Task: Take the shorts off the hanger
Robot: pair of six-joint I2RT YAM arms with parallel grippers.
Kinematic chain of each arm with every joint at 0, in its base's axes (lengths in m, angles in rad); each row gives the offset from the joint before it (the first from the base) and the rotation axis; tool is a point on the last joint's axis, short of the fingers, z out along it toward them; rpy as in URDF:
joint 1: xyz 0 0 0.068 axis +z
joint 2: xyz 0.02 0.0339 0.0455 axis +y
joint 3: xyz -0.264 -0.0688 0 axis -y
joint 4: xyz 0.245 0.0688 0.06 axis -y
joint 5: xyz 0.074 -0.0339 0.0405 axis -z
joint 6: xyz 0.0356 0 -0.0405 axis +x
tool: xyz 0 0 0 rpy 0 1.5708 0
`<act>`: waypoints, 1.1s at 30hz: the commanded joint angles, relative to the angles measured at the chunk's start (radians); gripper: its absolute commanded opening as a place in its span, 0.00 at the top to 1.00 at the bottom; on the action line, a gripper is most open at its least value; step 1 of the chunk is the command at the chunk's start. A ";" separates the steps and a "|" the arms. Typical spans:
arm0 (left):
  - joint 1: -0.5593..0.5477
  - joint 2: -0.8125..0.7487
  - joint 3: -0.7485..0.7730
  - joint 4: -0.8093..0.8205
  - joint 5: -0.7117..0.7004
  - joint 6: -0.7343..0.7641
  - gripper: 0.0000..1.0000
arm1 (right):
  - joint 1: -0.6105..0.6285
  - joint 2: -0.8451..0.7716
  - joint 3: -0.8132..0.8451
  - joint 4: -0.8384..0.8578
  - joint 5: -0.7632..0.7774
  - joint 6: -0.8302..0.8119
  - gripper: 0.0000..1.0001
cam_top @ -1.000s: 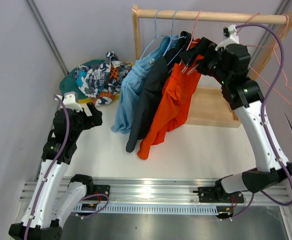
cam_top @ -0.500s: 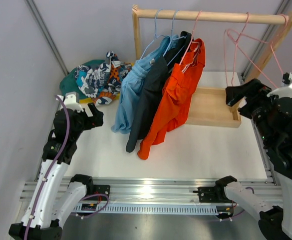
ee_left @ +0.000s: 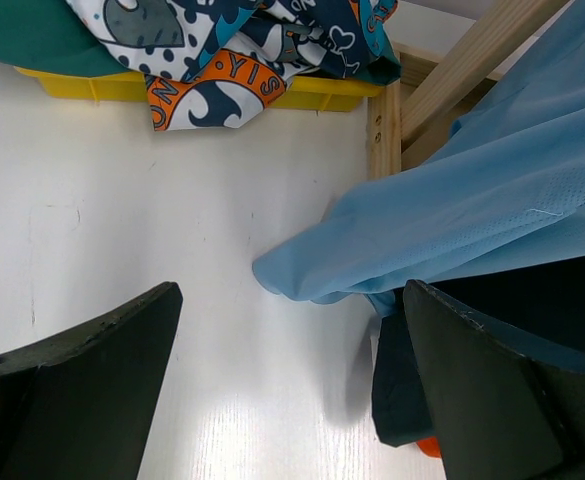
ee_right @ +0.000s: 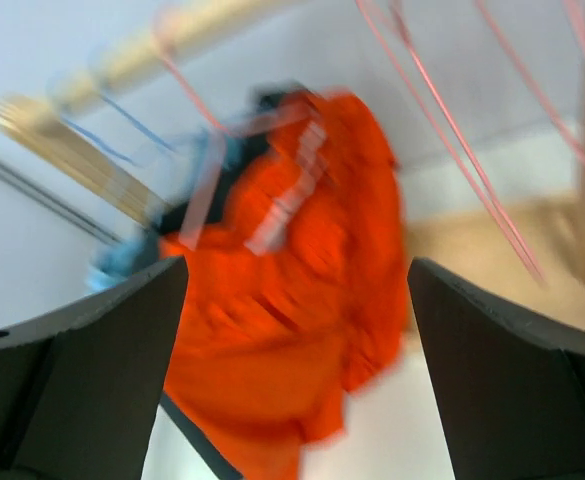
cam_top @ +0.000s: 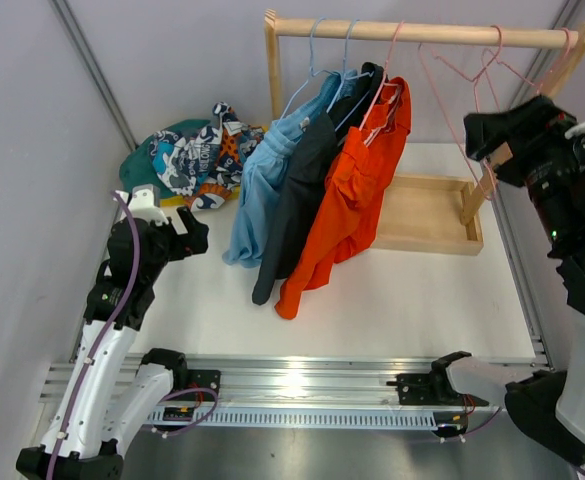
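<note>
- Orange shorts [cam_top: 347,190], charcoal shorts [cam_top: 297,195] and light blue shorts [cam_top: 257,185] hang on hangers from the wooden rail [cam_top: 422,33], upper centre
- Patterned shorts [cam_top: 197,155] and green shorts [cam_top: 135,163] lie heaped at upper left
- Left gripper [cam_top: 190,236], left of centre, has its fingers spread wide and empty
- Right gripper [cam_top: 480,135], upper right beside bare pink hangers [cam_top: 495,48], has its fingers wide, holding nothing

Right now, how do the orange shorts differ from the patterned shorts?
The orange shorts hang from a pink hanger on the rail; the patterned shorts lie crumpled in a heap, off any hanger. The orange shorts are plain; the patterned shorts carry a multicolour print. Neither is being held.
</note>
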 commanded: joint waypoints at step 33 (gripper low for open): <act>-0.014 -0.033 0.001 0.028 0.035 0.019 0.01 | 0.103 0.499 0.022 0.384 -0.155 0.050 0.34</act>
